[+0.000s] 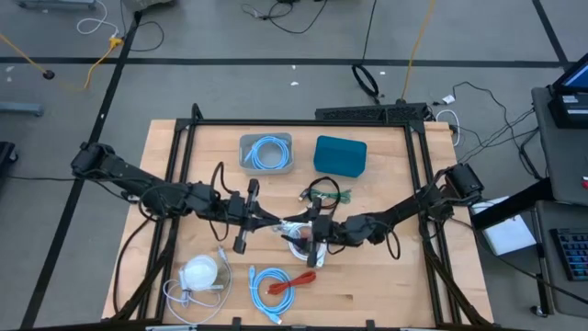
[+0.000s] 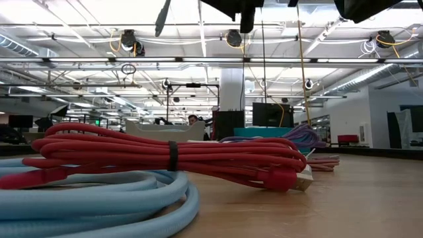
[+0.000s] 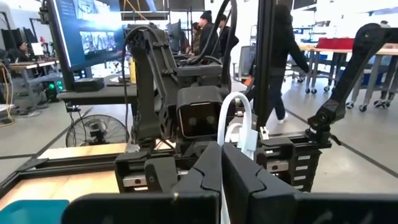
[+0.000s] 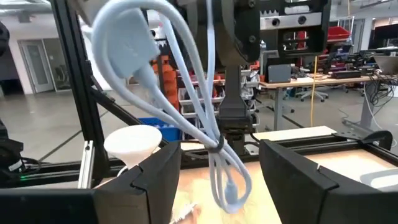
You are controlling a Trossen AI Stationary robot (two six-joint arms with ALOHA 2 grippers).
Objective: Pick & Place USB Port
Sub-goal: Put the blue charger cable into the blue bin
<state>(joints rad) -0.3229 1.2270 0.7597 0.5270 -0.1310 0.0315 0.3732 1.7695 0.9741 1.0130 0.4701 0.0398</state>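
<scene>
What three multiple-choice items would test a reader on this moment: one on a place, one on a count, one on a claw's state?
1. Where does the teal rectangular box sit?
A. Next to the grey plastic tray
B. Under the red cable
C. Inside the tray

2. How many light blue coiled cables show in the high view?
A. One
B. Two
C. Four

3. What is the left claw doing?
A. Open and empty
B. Shut on the teal box
C. Shut on a thin white cable

Answers:
1. A: the teal rectangular box lies on the wood beside the grey plastic tray.
2. B: one of the light blue coiled cables lies in the tray and another near the table's opposite edge.
3. C: the left claw has its fingers closed around the thin white cable.
</scene>
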